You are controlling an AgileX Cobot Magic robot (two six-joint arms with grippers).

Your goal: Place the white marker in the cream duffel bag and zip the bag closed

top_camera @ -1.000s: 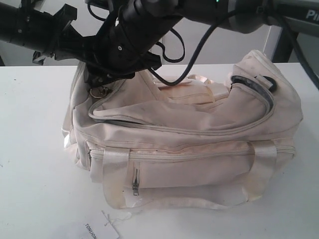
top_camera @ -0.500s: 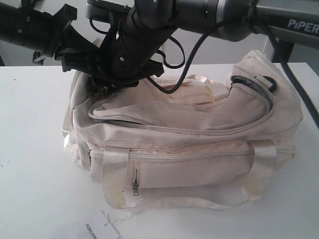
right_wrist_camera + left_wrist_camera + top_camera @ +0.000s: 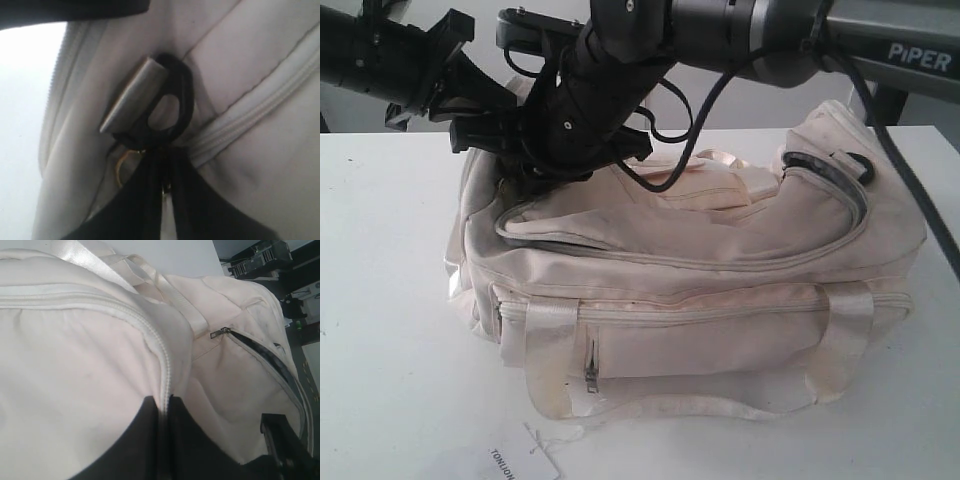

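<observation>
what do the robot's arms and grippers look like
The right arm is dark grey with white PIPER lettering and a black wrist, trailing looped black cables. The left arm is black. The left gripper and right gripper both show black tapered fingers.

White tabletop (image 3: 380,300) carries the cream duffel bag (image 3: 720,270) across its middle. One paper tag (image 3: 515,462) lies at the near edge.
</observation>
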